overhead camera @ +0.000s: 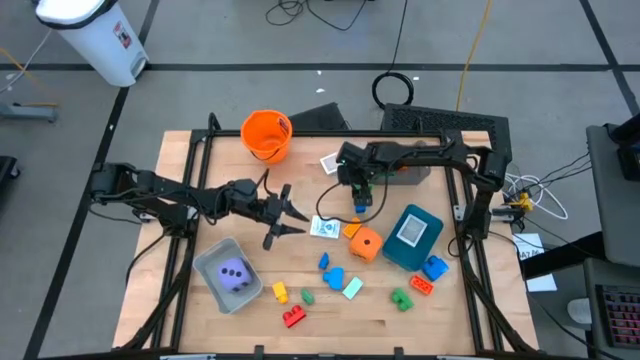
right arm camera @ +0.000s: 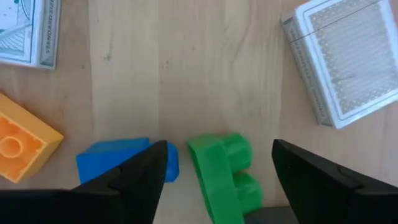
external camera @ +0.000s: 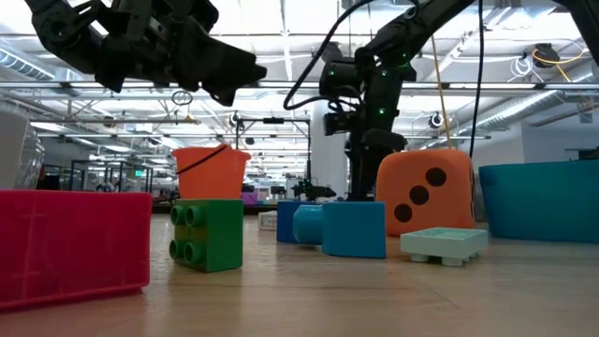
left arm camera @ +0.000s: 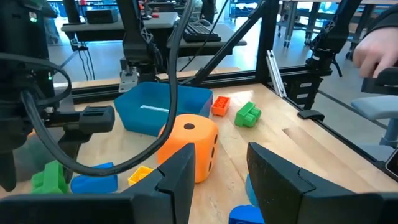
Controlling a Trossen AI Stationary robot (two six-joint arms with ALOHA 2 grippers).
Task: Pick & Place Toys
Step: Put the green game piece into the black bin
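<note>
A small green block (right arm camera: 225, 174) lies on the wooden table (right arm camera: 186, 74) between the right gripper's (right arm camera: 214, 165) spread fingers, which stand wide apart, seemingly clear of it. Just beside the block sits a blue block (right arm camera: 115, 158), an orange block (right arm camera: 22, 146) farther out, and two card packs (right arm camera: 348, 59) nearby. The left gripper (overhead camera: 283, 212) hovers mid-table, fingers partly apart and empty, facing the orange die (left arm camera: 189, 146)
</note>
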